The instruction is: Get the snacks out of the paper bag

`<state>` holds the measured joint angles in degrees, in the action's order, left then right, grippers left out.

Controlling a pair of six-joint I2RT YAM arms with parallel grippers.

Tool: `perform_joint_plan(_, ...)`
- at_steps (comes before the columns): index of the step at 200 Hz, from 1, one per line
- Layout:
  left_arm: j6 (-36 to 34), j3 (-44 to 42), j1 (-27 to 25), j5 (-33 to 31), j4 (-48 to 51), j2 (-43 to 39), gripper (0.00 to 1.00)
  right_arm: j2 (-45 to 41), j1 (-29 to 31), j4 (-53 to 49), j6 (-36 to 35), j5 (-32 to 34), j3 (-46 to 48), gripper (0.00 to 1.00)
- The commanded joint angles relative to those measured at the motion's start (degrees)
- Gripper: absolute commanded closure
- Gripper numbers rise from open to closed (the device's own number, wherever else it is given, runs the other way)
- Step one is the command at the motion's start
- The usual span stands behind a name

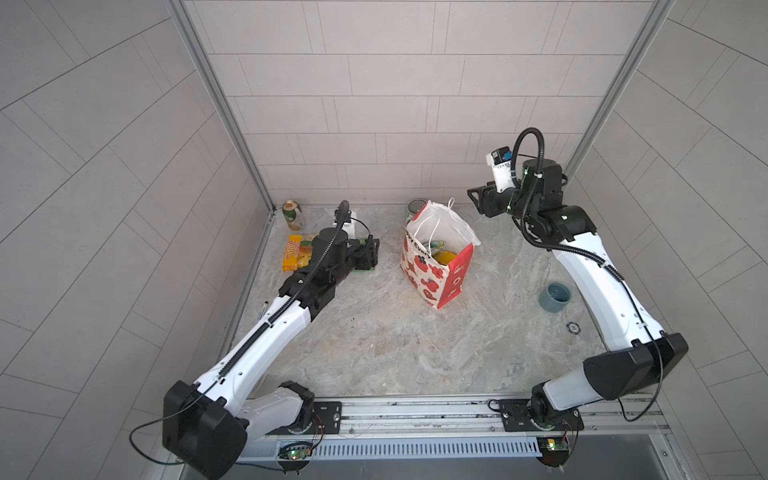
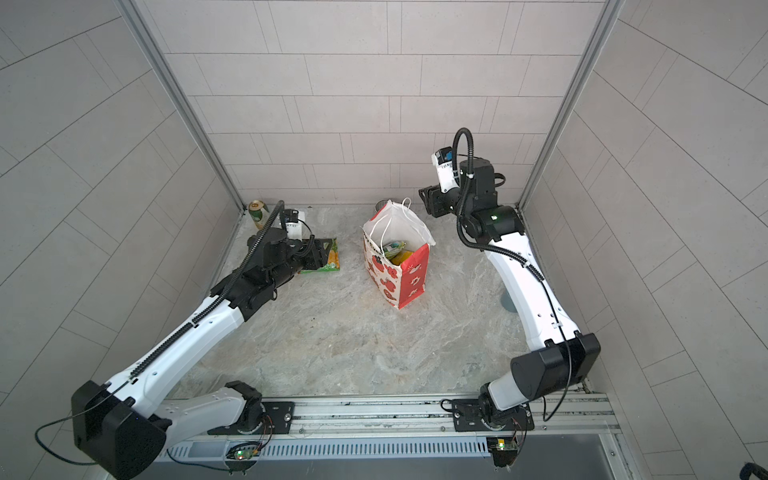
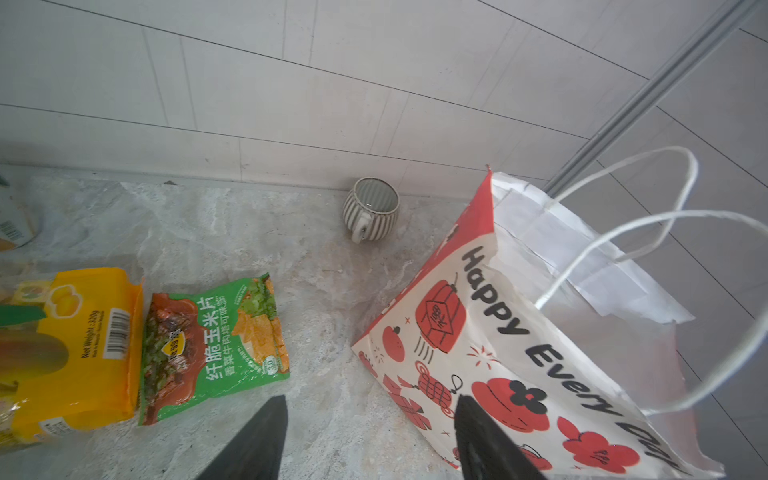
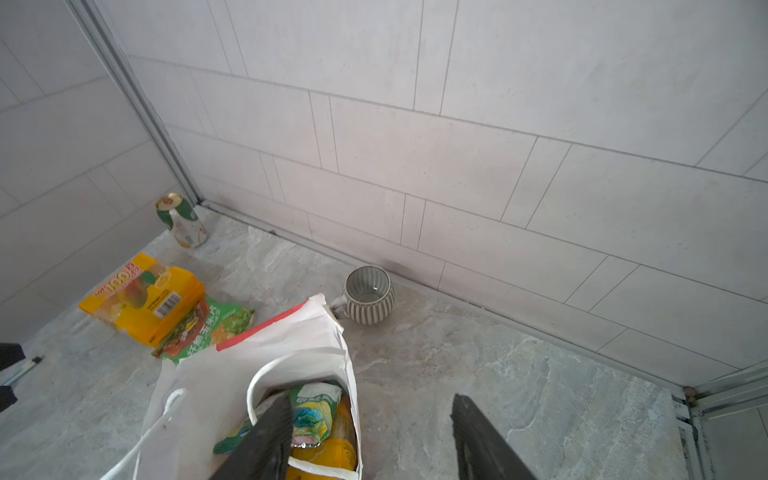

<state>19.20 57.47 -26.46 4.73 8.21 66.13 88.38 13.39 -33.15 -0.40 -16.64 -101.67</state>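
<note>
**Ana:** How many snacks are out?

**Ben:** Two. One yellow packet (image 3: 79, 345) and one green packet (image 3: 212, 345) with chips on it lie flat on the table (image 3: 332, 291). They touch side by side, just beside the left gripper (image 3: 370, 401), on its side away from the bag. One drink can (image 1: 293, 216) stands past them in the corner.

**Ana:** Is that gripper holding anything?

**Ben:** No. Its two fingers are apart, with only bare table between them.

**Ana:** Where is the bag?

**Ben:** One paper bag (image 1: 436, 266) stands between the two grippers. It is white with red sides, red pictures and black words, "Happy Every". Its top gapes and two white string handles (image 4: 251, 392) flop over it.

**Ana:** What is inside?

**Ben:** I count two shiny packets, a green-yellow packet (image 4: 313, 411) on a yellow-orange packet (image 4: 332, 453). Deeper down the paper hides things.

**Ana:** And the other gripper?

**Ben:** The right gripper (image 4: 372, 399) hangs above the bag's far side, fingers apart, holding nothing. One striped mug (image 4: 368, 295) sits ahead of it by the wall, behind the bag. One blue-grey cup (image 1: 555, 296) sits well apart, beside the right arm.
</note>
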Motion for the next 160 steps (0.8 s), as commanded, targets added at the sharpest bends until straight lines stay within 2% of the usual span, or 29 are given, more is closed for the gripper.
perform_joint_plan(1,-5.4,-0.8,-2.7,2.7,-3.7,-0.9,0.28,4.7,1.9,-14.8,-7.6,-3.0,-4.3,0.37)
perform_joint_plan(13,-5.2,-1.6,-3.3,2.3,-4.6,-1.0,0.28,6.1,3.4,-16.8,-9.2,-0.6,-6.1,0.36)
perform_joint_plan(34,-4.9,-3.1,-3.6,2.6,-6.7,-0.7,0.28,5.5,6.4,-13.9,-10.7,3.2,-4.3,0.35)
perform_joint_plan(61,-4.4,-3.0,-3.8,3.0,-6.9,0.4,0.28,7.0,6.8,-11.8,-8.4,5.7,-4.9,0.35)
perform_joint_plan(83,-4.4,-2.6,-3.9,3.7,-7.2,0.8,0.28,8.5,6.8,-8.8,-6.5,11.6,-4.0,0.34)
perform_joint_plan(126,-4.8,-2.6,-4.1,2.8,-6.7,0.7,0.28,15.1,6.6,-12.3,-7.7,11.4,-8.6,0.33)
perform_joint_plan(160,-4.9,-2.5,-4.0,2.3,-6.2,1.2,0.28,19.4,4.6,-14.3,-6.1,9.4,-12.2,0.37)
